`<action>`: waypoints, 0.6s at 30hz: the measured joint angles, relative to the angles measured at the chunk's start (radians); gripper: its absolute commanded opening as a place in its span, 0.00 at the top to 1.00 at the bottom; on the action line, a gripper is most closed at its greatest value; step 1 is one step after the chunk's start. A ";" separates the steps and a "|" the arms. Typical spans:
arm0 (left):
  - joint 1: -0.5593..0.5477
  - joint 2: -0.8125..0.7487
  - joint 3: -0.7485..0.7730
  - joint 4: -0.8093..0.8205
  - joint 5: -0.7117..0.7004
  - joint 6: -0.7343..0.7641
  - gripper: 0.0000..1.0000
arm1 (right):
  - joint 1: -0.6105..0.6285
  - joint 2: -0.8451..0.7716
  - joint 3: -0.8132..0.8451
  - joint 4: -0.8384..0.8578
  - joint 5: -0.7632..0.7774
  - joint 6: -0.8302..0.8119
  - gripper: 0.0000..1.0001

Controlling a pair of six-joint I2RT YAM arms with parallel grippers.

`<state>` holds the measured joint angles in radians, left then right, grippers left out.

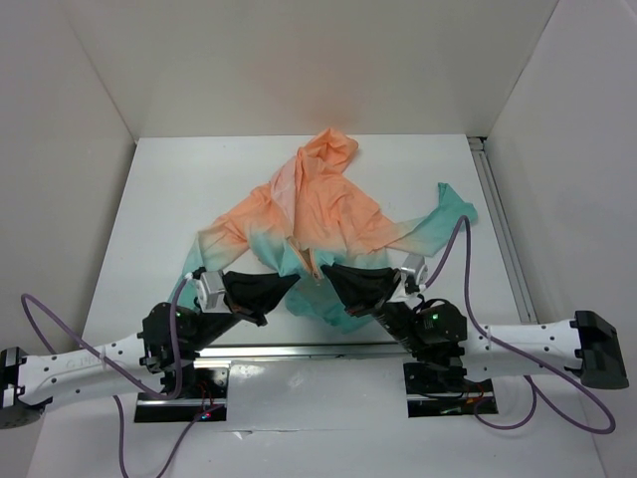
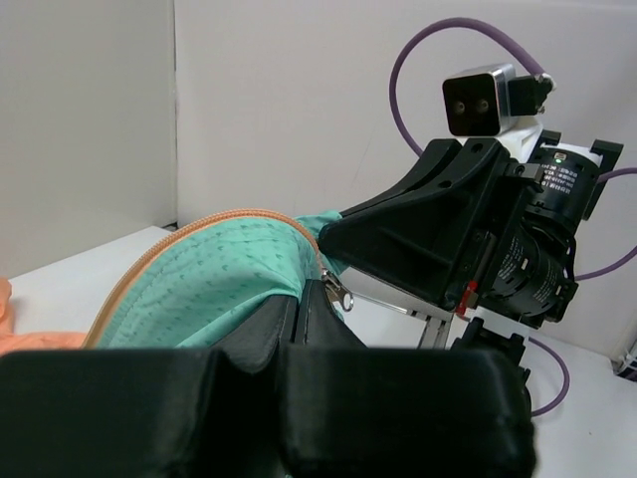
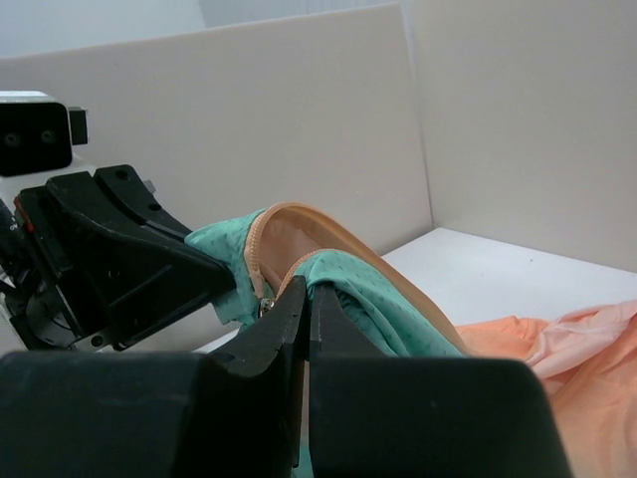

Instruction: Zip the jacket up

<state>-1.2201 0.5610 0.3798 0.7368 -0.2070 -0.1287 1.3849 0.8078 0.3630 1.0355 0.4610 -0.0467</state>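
The jacket [image 1: 318, 204] lies spread on the white table, its peach-orange hood far from me and its teal hem toward the arms. My left gripper [image 1: 289, 286] and right gripper [image 1: 328, 274] meet tip to tip at the hem's middle. In the left wrist view the left gripper [image 2: 302, 291] is shut on teal hem fabric [image 2: 209, 289] edged with orange zipper tape, and a metal zipper pull [image 2: 340, 294] sticks out just past the tips. In the right wrist view the right gripper [image 3: 309, 286] is shut on the other teal edge, beside the small slider [image 3: 265, 307].
White walls enclose the table on three sides. A metal rail [image 1: 498, 219] runs along the right side. Purple cables [image 1: 463, 269] loop from both arms. One teal sleeve [image 1: 448, 214] stretches out to the right.
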 measured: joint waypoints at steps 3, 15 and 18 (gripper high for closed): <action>0.000 0.007 0.000 0.016 0.000 0.001 1.00 | 0.000 -0.015 0.000 0.000 -0.006 0.005 1.00; 0.000 0.078 0.000 0.106 0.008 -0.005 1.00 | 0.000 -0.047 -0.012 0.028 -0.009 0.005 1.00; 0.000 0.089 0.000 0.124 0.015 -0.006 1.00 | 0.000 -0.048 -0.013 0.035 -0.010 0.006 1.00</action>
<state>-1.2201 0.6498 0.3798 0.8608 -0.1917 -0.1349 1.3849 0.7601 0.3504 1.0706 0.4515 -0.0406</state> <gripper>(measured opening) 0.042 0.026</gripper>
